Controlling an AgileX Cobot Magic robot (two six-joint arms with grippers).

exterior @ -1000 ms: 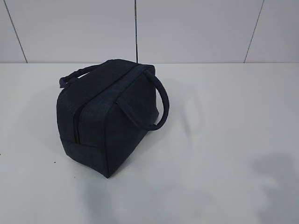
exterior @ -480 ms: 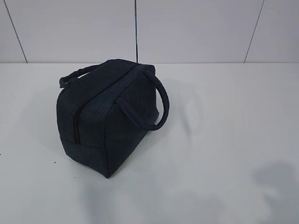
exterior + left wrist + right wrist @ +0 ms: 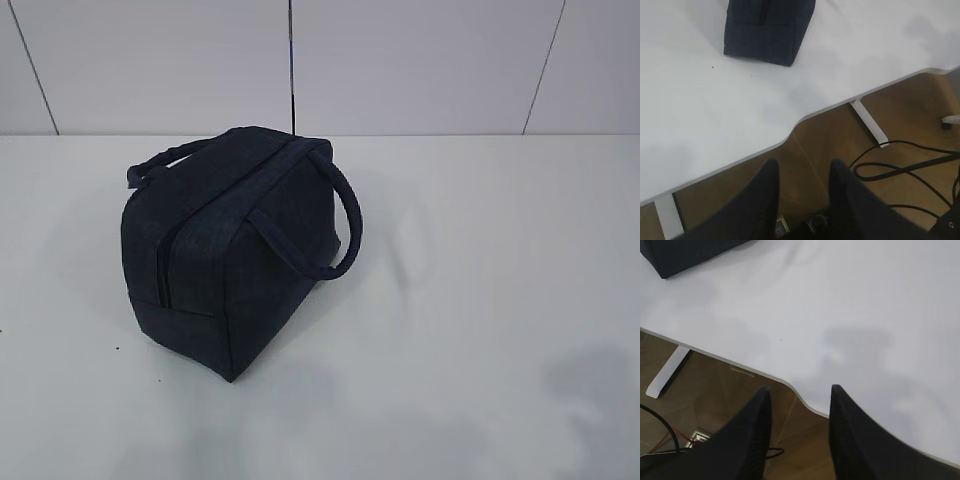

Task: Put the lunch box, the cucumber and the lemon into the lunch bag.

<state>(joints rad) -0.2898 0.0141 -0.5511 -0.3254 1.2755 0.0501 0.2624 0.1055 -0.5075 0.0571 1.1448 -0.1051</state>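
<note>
a pale tiled wall (image 3: 420, 60) stands behind a white table (image 3: 480, 300), and the wrist views show wooden floor and black cables (image 3: 900, 160) beyond the table's near edge. the left gripper (image 3: 802, 172) hangs out past that edge, over the floor, its two dark fingers (image 3: 762, 200) parted with only air between them, so it is open and carries nothing. the right gripper (image 3: 799, 397) is much the same, jaws spread and empty, sitting right at the table's curved rim with bare white surface ahead of it. moving outward, the only task thing in sight is the lunch bag (image 3: 235, 250), well apart from both grippers: it stands on the table left of centre in the exterior view, its two loop handles up and a dark zipper line running down the end that faces the camera. that line looks closed, and no foil lining shows, though the top of the bag is not fully visible. the lunch box, the cucumber and the lemon appear in none of the views; whether they are inside the bag cannot be told. with both arms drawn back and only the left one moving, i judge the packing either finished or not begun, and a zipped bag with nothing left on the table leans toward finished.
</note>
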